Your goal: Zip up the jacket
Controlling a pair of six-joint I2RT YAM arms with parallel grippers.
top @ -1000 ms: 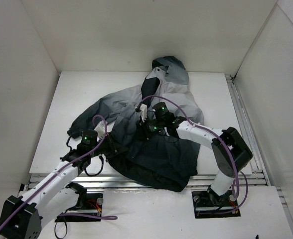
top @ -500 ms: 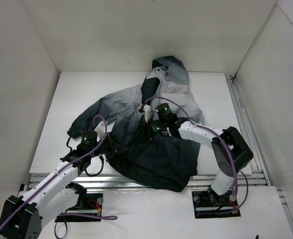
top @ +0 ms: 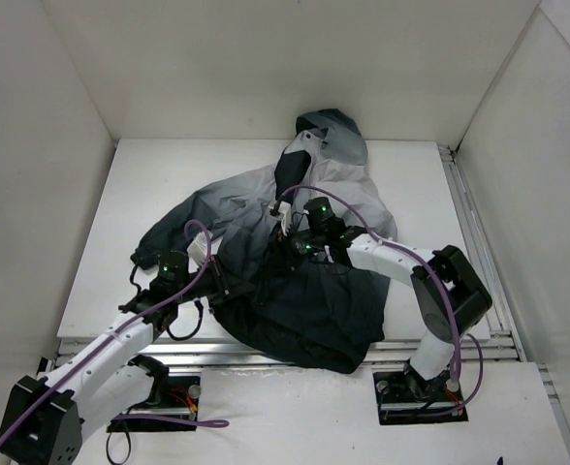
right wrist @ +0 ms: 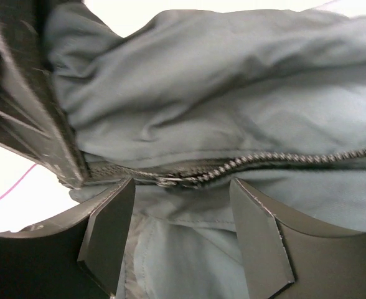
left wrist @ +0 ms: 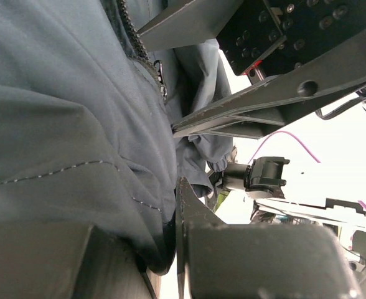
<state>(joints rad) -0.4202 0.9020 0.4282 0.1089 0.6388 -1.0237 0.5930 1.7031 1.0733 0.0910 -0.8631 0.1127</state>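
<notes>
The jacket (top: 304, 291) lies crumpled on the white table, grey at the shoulders, dark charcoal at the hem, hood at the back. My left gripper (top: 229, 288) is shut on the jacket's dark lower edge; in the left wrist view the fabric (left wrist: 77, 156) is pinched between the jaws (left wrist: 173, 249). My right gripper (top: 283, 240) is open over the jacket's front. In the right wrist view its fingers (right wrist: 108, 230) straddle the dark zipper (right wrist: 251, 163), whose small slider (right wrist: 170, 181) lies just ahead of the gap.
White walls close in the table (top: 149, 184) on three sides. Aluminium rails (top: 474, 232) run along the right and front edges. Purple cables (top: 193, 242) loop over both arms.
My right gripper has shifted slightly back and right over the jacket front. My left gripper has edged slightly, still holding the fabric.
</notes>
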